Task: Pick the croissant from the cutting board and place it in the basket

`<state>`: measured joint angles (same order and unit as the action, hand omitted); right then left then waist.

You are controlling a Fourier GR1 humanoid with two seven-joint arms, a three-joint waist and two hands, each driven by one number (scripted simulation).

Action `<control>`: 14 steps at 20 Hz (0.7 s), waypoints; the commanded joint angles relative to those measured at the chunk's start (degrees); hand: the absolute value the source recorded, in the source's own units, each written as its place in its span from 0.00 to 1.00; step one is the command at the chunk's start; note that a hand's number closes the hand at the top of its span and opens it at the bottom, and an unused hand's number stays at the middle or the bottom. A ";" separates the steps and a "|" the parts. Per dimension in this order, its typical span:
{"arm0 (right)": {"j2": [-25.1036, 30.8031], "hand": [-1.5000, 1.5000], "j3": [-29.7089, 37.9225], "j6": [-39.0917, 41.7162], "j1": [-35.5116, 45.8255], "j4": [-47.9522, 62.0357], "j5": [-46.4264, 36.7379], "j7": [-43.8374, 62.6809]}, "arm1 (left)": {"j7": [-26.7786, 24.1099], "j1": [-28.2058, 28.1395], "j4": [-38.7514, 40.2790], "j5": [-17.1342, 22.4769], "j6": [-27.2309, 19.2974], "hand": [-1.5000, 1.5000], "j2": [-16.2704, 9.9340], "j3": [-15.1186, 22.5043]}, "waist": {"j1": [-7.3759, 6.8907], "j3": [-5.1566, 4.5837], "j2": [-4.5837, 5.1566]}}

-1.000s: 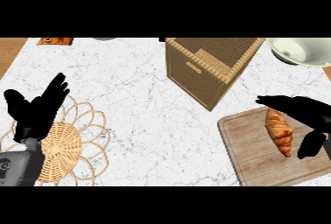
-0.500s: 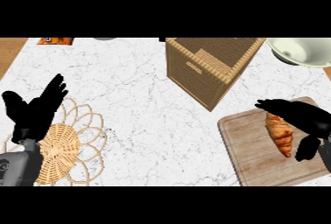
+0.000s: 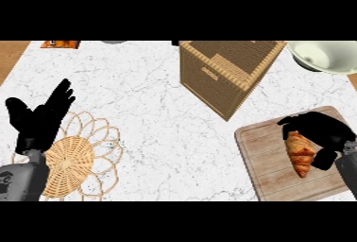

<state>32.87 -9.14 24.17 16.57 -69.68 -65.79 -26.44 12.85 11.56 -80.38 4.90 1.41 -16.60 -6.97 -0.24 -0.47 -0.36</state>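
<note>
In the head view, the croissant point(image 3: 301, 158) lies on the cutting board point(image 3: 268, 163) at the right; the right hand point(image 3: 322, 130) arches over its top end, fingers curling around it, so that it can be lifted, though a full grip I cannot confirm; the left hand point(image 3: 40, 118) rests open, fingers up, over the wicker trivet point(image 3: 73, 163) at the left, well apart from the board.

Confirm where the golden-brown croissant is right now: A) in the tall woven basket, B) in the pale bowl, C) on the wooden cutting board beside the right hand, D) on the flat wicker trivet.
C: the golden-brown croissant lies on the wooden cutting board, with the right hand curling around it.
</note>
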 commanded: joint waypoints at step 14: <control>-30.47 1.00 4.30 -1.62 4.15 -1.72 -1.02 28.58 | 0.08 1.21 0.26 -0.47 1.07 0.50 0.57 0.01 | -2.12 0.70 0.36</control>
<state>15.28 -7.19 25.01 20.07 -71.68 -69.73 -7.70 13.06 12.36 -80.07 4.44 2.25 -15.81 -6.99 -1.14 -1.40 -0.80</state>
